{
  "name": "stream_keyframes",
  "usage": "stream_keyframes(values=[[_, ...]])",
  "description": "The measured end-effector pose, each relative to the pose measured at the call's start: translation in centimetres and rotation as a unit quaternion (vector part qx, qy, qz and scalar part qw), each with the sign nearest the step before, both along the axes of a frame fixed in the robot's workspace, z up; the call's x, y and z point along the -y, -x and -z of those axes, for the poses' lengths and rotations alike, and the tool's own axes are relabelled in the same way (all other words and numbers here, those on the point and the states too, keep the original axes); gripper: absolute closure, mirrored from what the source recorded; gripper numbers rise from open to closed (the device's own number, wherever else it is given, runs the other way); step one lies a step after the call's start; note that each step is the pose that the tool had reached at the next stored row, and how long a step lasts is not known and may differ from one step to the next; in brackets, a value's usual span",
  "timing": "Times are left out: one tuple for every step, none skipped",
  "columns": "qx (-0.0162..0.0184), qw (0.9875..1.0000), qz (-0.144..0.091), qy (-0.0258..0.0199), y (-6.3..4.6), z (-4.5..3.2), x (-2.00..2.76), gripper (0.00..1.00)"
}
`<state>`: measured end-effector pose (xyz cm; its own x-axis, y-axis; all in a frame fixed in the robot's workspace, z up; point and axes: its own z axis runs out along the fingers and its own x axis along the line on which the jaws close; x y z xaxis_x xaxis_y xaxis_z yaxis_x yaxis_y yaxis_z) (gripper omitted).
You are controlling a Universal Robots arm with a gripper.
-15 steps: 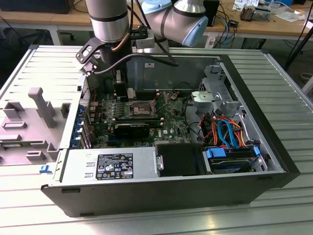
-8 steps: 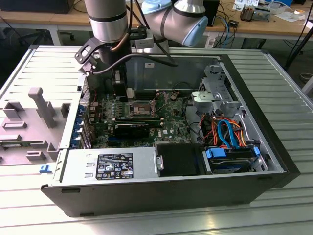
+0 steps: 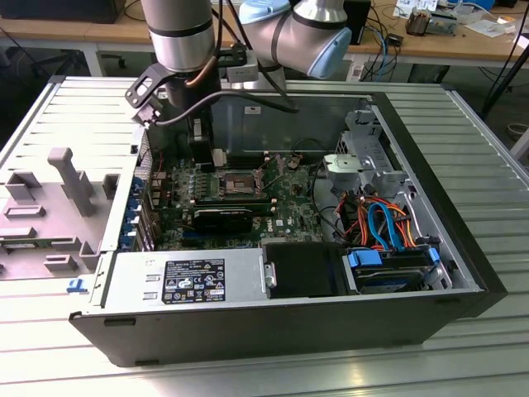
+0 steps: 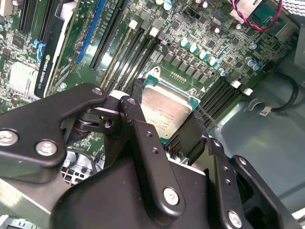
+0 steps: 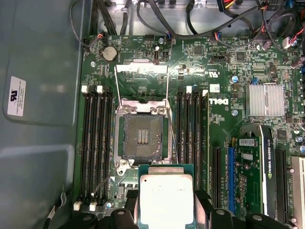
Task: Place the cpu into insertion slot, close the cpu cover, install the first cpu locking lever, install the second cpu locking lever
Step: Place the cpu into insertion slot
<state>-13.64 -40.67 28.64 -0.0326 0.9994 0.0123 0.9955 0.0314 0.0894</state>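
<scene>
One cpu is clamped between the closed fingers of the one gripper, near the single insertion slot but not in it. One cpu cover is swung open on the slot's far side. One white label is stuck on the case wall.

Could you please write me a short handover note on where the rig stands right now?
The gripper is shut on the cpu and holds it above the board, clear of the socket.
The insertion slot is empty, with its contacts exposed.
The cpu cover is swung open and stands up from the slot's edge.
Done: the cpu is in the grip.
Left: seating the cpu, closing the cover and both lever steps.
</scene>
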Motion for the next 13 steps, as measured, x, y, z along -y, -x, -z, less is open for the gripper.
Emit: stream_keyframes(values=[[0.0,1.0,0.0,0.0,0.03,0.0,0.0,0.45],[0.0,1.0,0.0,0.0,0.05,0.01,0.0,0.45],[0.0,1.0,0.0,0.0,0.08,0.01,0.0,0.45],[0.0,1.0,0.0,0.0,0.14,0.02,0.0,0.45],[0.0,1.0,0.0,0.0,0.19,0.02,0.0,0.45],[0.0,1.0,0.0,0.0,0.21,0.03,0.0,0.45],[0.0,1.0,0.0,0.0,0.23,0.03,0.0,0.45],[0.0,1.0,0.0,0.0,0.26,0.03,0.0,0.45],[0.0,1.0,0.0,0.0,0.29,0.04,0.0,0.45],[0.0,1.0,0.0,0.0,0.31,0.04,0.0,0.45],[0.0,1.0,0.0,0.0,0.35,0.04,0.0,0.45],[0.0,1.0,0.0,0.0,0.39,0.05,0.0,0.45],[0.0,1.0,0.0,0.0,0.41,0.06,0.0,0.45]])
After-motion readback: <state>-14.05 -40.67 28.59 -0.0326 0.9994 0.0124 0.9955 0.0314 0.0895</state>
